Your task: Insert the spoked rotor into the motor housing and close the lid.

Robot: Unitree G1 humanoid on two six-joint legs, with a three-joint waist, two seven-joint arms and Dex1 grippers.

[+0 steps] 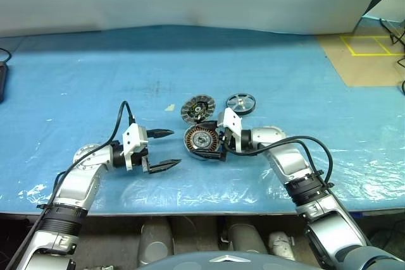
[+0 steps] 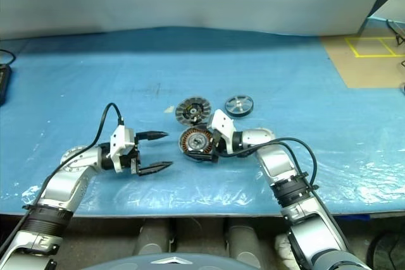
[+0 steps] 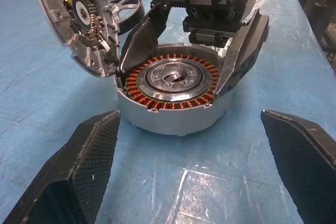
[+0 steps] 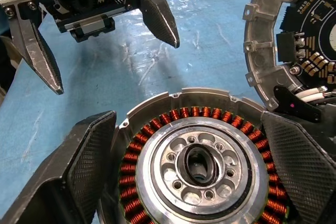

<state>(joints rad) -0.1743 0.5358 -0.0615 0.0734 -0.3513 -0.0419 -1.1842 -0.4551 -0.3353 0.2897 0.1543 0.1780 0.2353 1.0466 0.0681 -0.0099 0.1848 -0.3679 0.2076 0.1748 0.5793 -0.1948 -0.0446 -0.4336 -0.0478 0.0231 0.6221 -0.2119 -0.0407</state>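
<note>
Right gripper [image 1: 204, 145] spread wide, its 2 fingers flanking the motor housing [image 1: 201, 139]. Left gripper [image 1: 166, 148] gapes empty, well apart. Lid [image 1: 197, 109] and spoked rotor [image 1: 241, 102] lie just beyond the right gripper.

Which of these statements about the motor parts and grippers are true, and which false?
1. The left gripper is open and holds nothing. True.
2. The spoked rotor sits inside the motor housing. False: it lies on the blue cover, apart from the housing.
3. The lid lies flat on the housing, closing it. False: it stands tilted beside the housing, whose copper windings are uncovered.
4. The right gripper has one finger on either side of the housing. True.
</note>
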